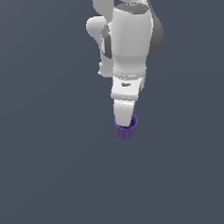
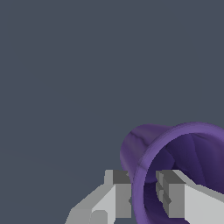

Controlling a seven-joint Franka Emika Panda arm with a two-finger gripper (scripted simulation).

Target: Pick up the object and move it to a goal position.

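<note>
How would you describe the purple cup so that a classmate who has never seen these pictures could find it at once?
Start at the big white arm hanging from the top of the exterior view and follow it down to its tip. There sits the cup, small, dark purple, tapered and ribbed outside. The pincer straddles its rim, one finger outside and one inside; it is the only coloured thing against the plain grey.

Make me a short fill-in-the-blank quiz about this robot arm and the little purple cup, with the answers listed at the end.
1. The cup is colored ____.
2. In the wrist view, one of the jaws sits inside the cup and the other sits ____ it, pinching its rim.
3. In the exterior view, the cup hangs at the ____ end of the white arm.

Missing words: purple; outside; lower
</note>
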